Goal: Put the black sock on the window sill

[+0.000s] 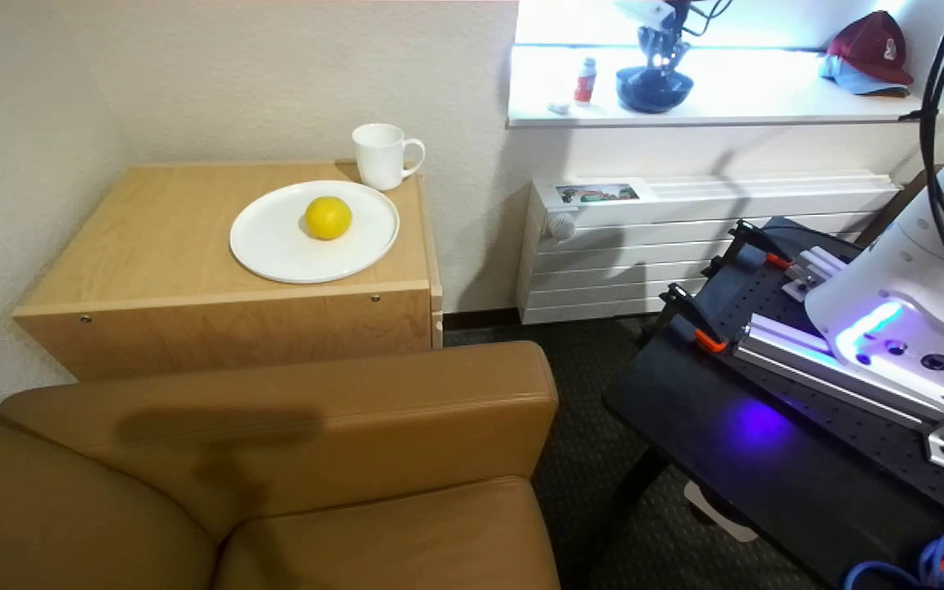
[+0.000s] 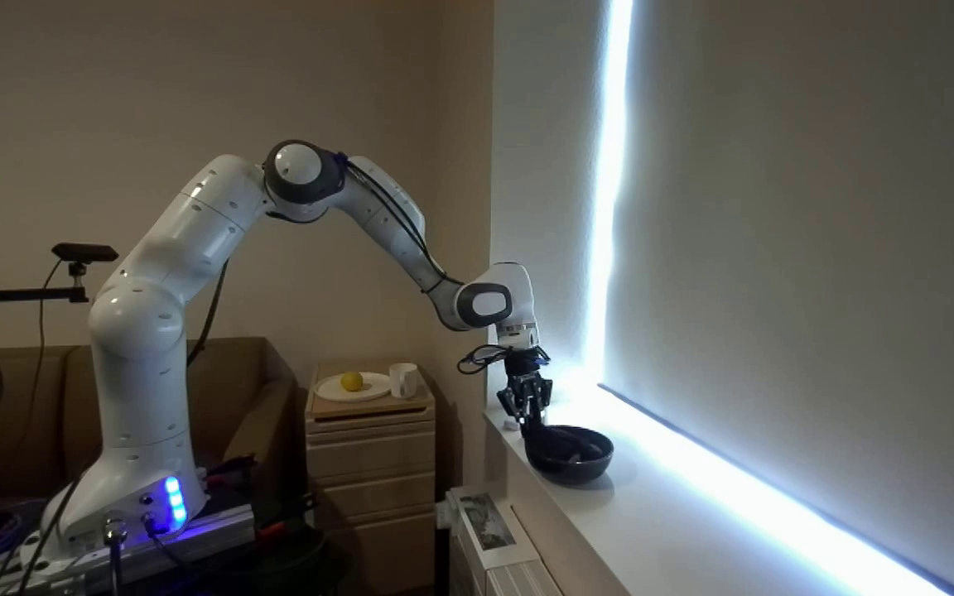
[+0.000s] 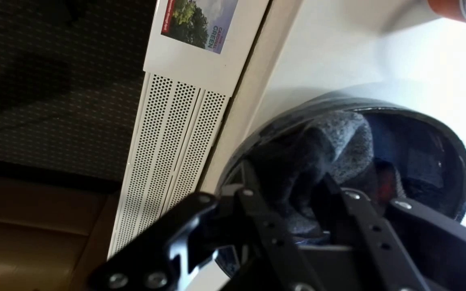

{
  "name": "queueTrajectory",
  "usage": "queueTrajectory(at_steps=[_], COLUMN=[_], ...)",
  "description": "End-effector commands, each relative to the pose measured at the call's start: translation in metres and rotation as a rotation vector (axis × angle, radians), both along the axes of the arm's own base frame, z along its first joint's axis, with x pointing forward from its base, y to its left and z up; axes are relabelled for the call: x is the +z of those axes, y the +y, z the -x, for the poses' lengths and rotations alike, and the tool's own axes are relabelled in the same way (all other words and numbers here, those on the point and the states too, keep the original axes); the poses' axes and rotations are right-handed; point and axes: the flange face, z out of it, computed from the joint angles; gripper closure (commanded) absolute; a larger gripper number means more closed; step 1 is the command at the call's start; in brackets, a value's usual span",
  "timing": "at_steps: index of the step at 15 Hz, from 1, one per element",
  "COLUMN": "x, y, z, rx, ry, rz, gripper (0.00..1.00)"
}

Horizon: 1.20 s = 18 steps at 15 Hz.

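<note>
The wrist view shows the black sock [image 3: 326,149] bunched inside a dark bowl [image 3: 423,159], with the claw [image 3: 287,182] right over it. The fingers [image 3: 275,236] stand apart with sock in the gap; whether they pinch it I cannot tell. In both exterior views the bowl stands on the window sill [image 2: 659,530], so the sock is over the sill but not lying on it. I judge the task unfinished: a firm hold, a lift clear of the bowl's rim, and laying the sock on the sill seem left. The sock looks soft and crumpled, mostly black with a speckled grey part; whether a red patch [image 3: 386,182] beside it belongs to it is unclear.
</note>
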Motion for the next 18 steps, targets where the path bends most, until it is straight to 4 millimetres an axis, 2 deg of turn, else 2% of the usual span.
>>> queueTrajectory(at_steps=[1,2,3,5,7,9,13,15,16,18], x=[-0.001,0.002,0.009,0.026,0.052,0.083,0.166,0.194,0.198,0.192], y=[-0.004,-0.007,-0.012,-0.027,-0.049,-0.075,-0.134,-0.161,-0.17,-0.178], z=[0.002,0.003,0.006,0.012,0.02,0.03,0.062,0.073,0.077,0.074], rx=[0.0,-0.004,-0.009,-0.029,-0.06,-0.098,-0.218,-0.28,-0.301,-0.308], ry=[0.003,0.003,-0.006,-0.04,-0.092,-0.153,-0.312,-0.361,-0.367,-0.357], rz=[-0.025,-0.03,-0.037,-0.034,-0.023,0.0,0.045,0.072,0.081,0.079], gripper=[0.95,0.99,1.0,0.97,0.97,0.97,0.97,0.97,0.97,0.97])
